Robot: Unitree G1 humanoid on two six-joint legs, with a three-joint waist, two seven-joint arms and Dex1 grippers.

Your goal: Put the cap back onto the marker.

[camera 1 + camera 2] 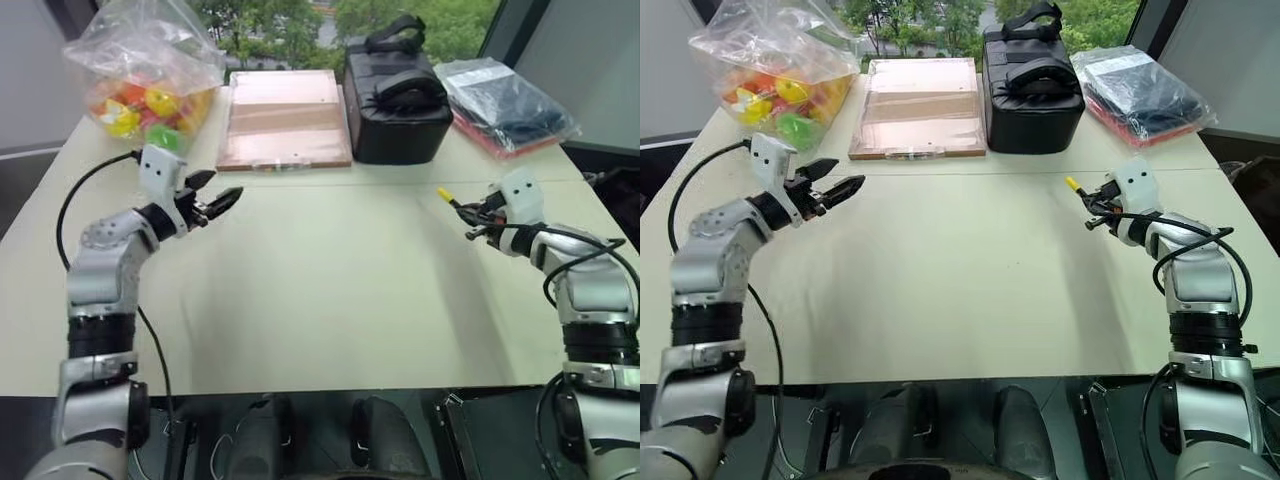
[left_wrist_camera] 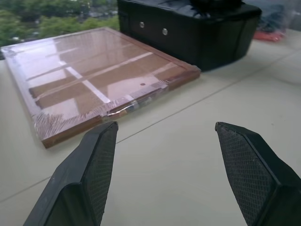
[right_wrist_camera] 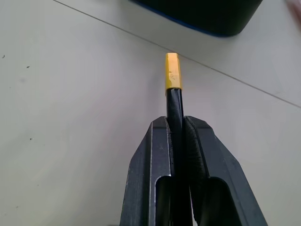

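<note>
marker: the thin black marker [image 3: 175, 113] is gripped in the right gripper [image 1: 482, 222], out on the right side above the desk [image 1: 330, 290].
marker's long line: it sticks out past the fingertips and points in toward the middle of the desk and a bit up, away from the robot.
cap: the yellow cap [image 3: 172, 71] sits on the far end of the marker, touching it. It looks like it is already on.
right jaws: squeezed narrow, pinching the black marker between them.
left gripper: the left gripper [image 1: 213, 201] hangs over the left side of the desk, well apart from the marker.
left jaws: wide, with nothing in between. Past the left fingers [image 2: 89, 179] you can see the wrapped brown board [image 2: 94, 80] and the black case [image 2: 188, 28].
which arm is nearer: the right one, since it has the marker. The left one is far across the desk.
what the next move turns on: I think the capping is done, so the marker may just need laying down. Its long line should lie flat along the desk first.
far things: a bag of bright toys [image 1: 150, 75] lies at the back left corner, not part of this job.
</note>
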